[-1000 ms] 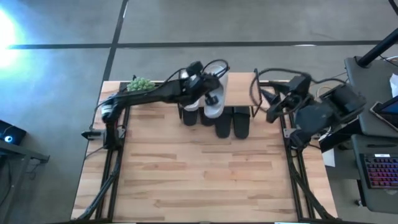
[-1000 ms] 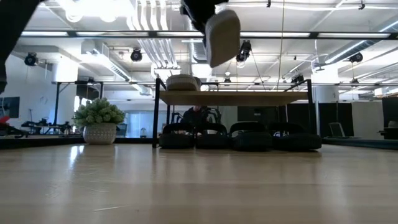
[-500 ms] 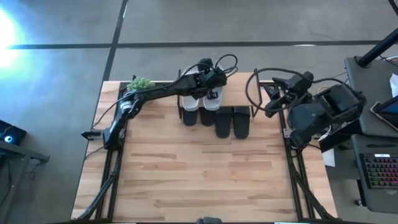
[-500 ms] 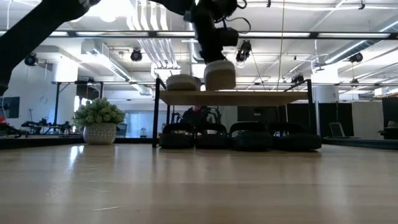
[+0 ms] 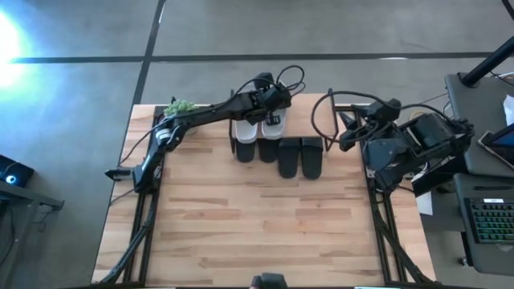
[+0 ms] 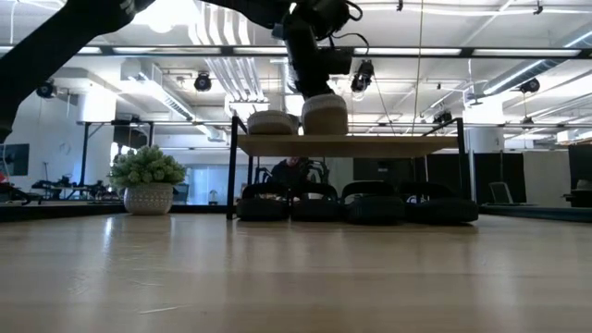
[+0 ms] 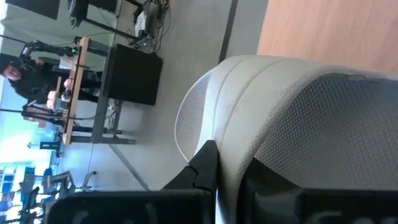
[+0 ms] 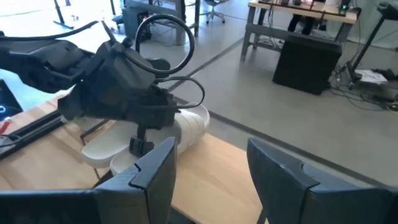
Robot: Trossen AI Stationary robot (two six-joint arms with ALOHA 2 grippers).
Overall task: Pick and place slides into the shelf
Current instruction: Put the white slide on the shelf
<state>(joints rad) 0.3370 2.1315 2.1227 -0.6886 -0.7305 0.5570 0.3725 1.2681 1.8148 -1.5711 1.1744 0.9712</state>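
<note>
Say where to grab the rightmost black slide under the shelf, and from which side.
Take the rightmost black slide by its protruding end, probably from the front: the shelf covers its far part, and a neighbouring slide crowds its left.

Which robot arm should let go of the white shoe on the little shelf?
Left. The left gripper holds the second light grey slide on the shelf's top board, beside the first one. The right gripper waits open off the shelf's right end, holding nothing.
</note>
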